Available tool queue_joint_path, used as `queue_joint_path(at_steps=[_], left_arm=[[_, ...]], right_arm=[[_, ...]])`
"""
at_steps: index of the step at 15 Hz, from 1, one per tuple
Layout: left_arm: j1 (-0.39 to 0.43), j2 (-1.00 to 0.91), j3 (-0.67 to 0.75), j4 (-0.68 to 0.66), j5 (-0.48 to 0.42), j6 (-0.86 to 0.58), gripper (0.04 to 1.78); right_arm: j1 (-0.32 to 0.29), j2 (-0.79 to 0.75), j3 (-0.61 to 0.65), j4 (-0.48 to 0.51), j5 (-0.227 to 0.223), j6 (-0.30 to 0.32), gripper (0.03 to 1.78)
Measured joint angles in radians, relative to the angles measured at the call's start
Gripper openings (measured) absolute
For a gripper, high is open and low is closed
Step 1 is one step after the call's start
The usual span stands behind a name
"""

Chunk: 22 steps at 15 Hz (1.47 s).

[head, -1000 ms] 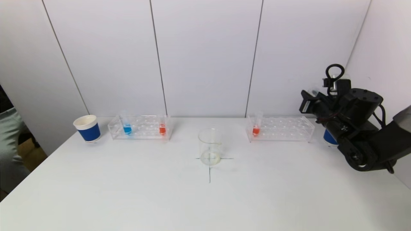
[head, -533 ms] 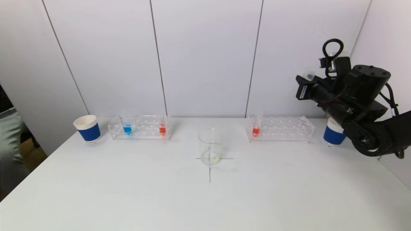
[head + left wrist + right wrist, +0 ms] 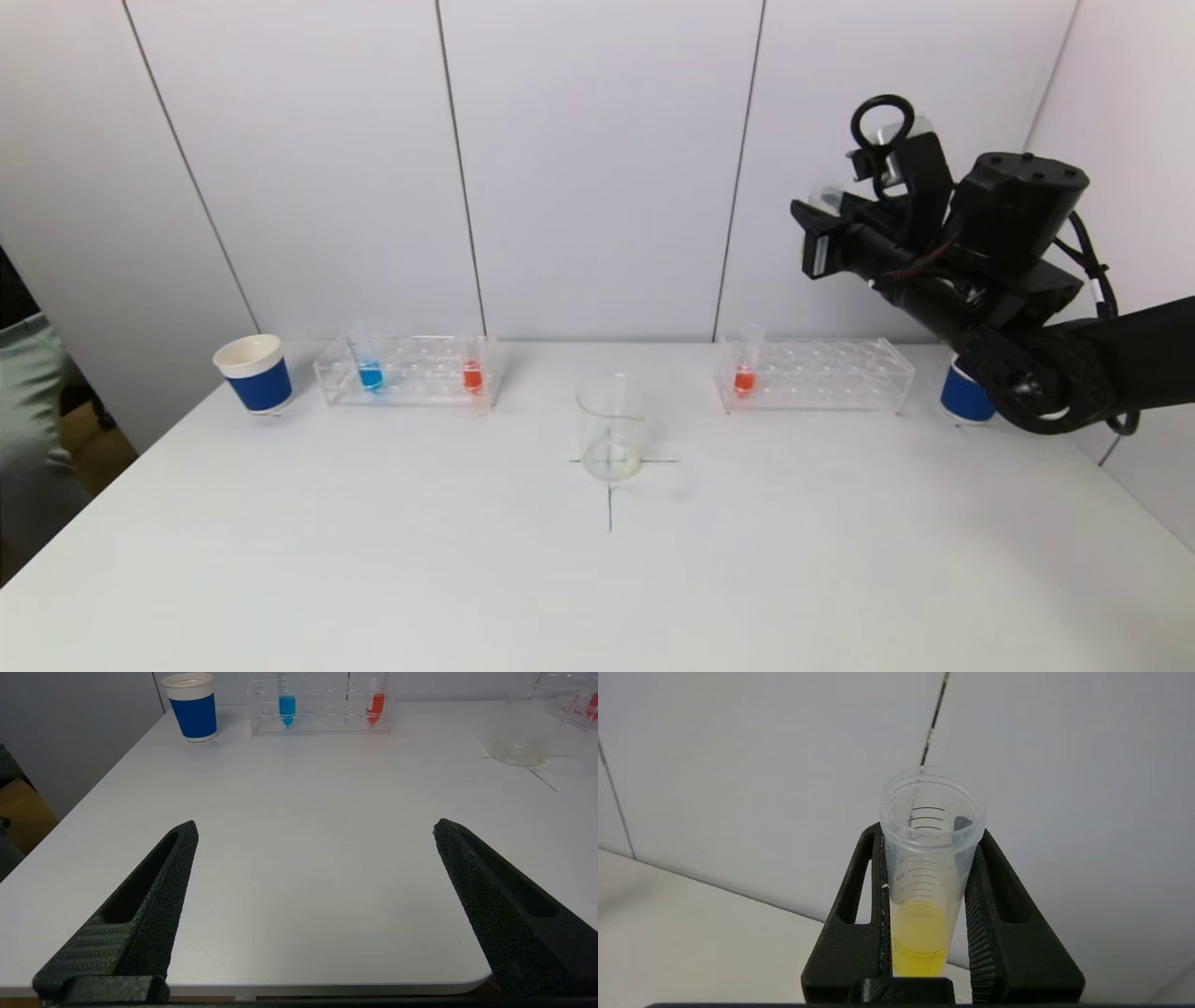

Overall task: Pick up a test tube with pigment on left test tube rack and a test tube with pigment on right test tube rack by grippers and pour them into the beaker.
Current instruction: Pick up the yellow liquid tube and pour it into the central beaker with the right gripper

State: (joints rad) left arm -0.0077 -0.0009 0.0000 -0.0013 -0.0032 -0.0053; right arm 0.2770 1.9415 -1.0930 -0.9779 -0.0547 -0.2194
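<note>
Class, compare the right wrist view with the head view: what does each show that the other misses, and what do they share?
Only the right wrist view shows the yellow pigment inside the test tube, clamped between the right end effector fingers. Only the head view shows the beaker, the left rack with one blue and one red tube, the right rack with one red tube, and two blue cups. Both show the right end effector raised before the white panelled wall.

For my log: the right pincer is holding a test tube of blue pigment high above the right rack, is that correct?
Not quite: the test tube clamped in the right pincer holds yellow pigment, not blue, as the right wrist view shows. It is indeed held high above the right rack.
</note>
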Motion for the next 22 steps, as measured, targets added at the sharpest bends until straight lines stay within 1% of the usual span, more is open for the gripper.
queue_joint_path(at_steps=[3,5,8,14,17,19,22], left_arm=[[0.000,0.000,0.000,0.000,0.000,0.000,1.76],[0.000,0.000,0.000,0.000,0.000,0.000,1.76],[0.000,0.000,0.000,0.000,0.000,0.000,1.76],[0.000,0.000,0.000,0.000,0.000,0.000,1.76],[0.000,0.000,0.000,0.000,0.000,0.000,1.76],[0.000,0.000,0.000,0.000,0.001,0.000,1.76],[0.000,0.000,0.000,0.000,0.001,0.000,1.76]], right_arm=[[0.038,0.017,-0.012,-0.002,0.040,-0.044,0.51],[0.042,0.032,-0.022,-0.012,0.073,-0.091,0.51],[0.047,0.050,-0.041,-0.013,0.136,-0.142,0.51],[0.076,0.122,-0.102,-0.054,0.168,-0.237,0.51],[0.103,0.166,-0.122,-0.074,0.207,-0.291,0.51],[0.121,0.191,-0.134,-0.075,0.215,-0.311,0.51],[0.138,0.218,-0.142,-0.084,0.260,-0.333,0.51]])
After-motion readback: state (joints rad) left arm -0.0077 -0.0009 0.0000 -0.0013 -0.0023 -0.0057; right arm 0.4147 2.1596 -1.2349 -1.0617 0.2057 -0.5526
